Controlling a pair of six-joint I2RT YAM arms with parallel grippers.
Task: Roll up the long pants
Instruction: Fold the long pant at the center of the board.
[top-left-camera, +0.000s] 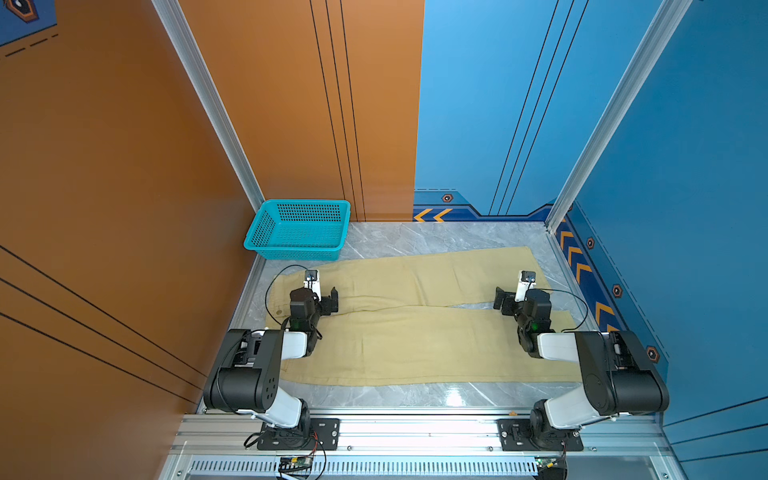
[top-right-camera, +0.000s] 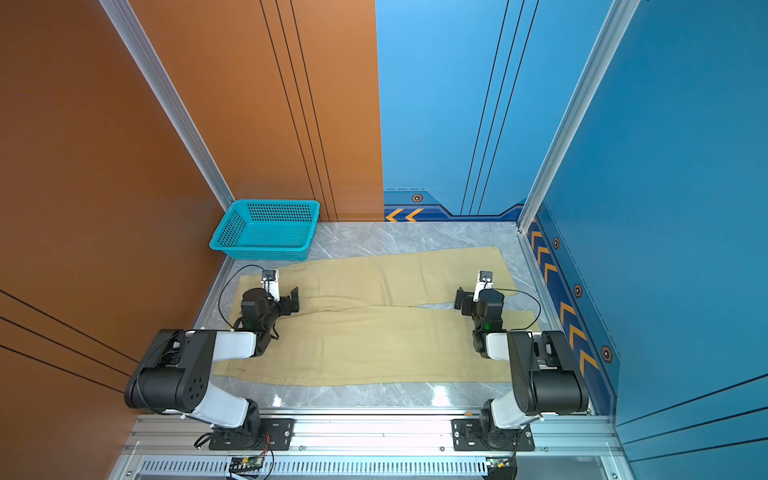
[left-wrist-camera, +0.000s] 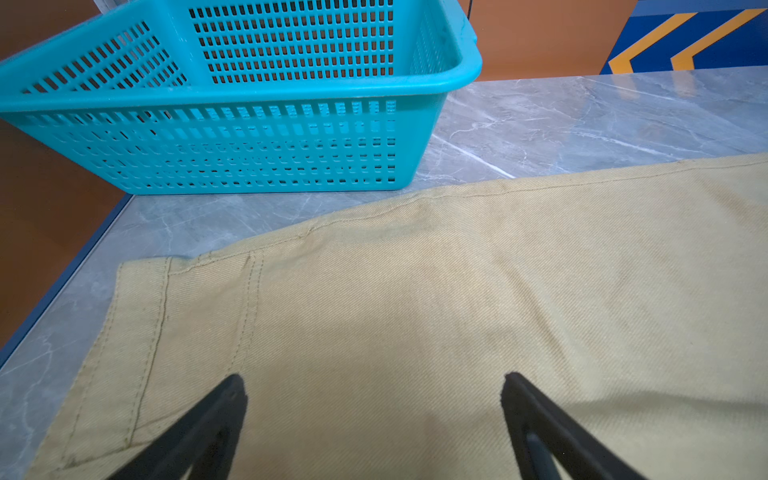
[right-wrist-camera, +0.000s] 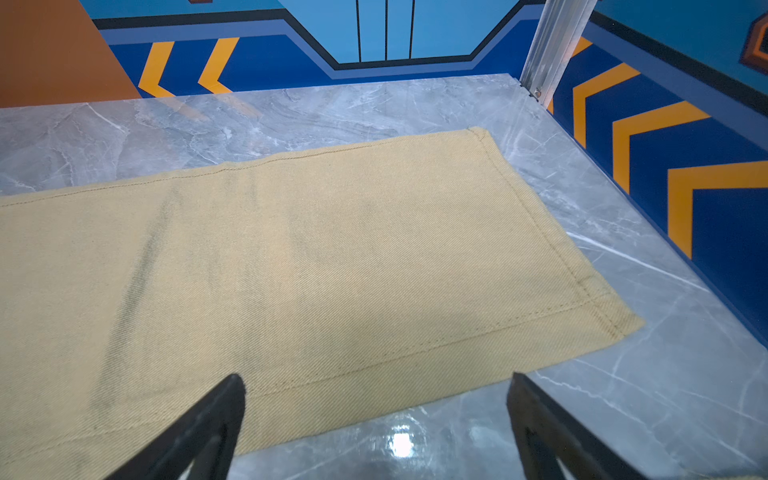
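The long pants (top-left-camera: 415, 332) are lying spread flat on the grey marble table (top-left-camera: 415, 397), filling the lower middle of both top views, with the waistband (left-wrist-camera: 141, 332) toward the left of the frame and the two legs running off to the right, a thin wedge of table showing between them near the hems. A teal basket (top-left-camera: 299, 228) is sitting in the table's far left corner, just above the waist end in the frame, close to the cloth but with a strip of marble between. The left arm (top-left-camera: 249, 374) is leaning in from the lower left, and the left jaws are standing wide apart over the waist end, holding nothing; in the left wrist view both black fingertips (left-wrist-camera: 226, 411) are showing over tan cloth. The right arm (top-left-camera: 602, 374) is leaning in from the lower right, and the right jaws are gaping just as wide near the farther leg's hem, one fingertip over cloth, one over bare table. Neither is touching the cloth.
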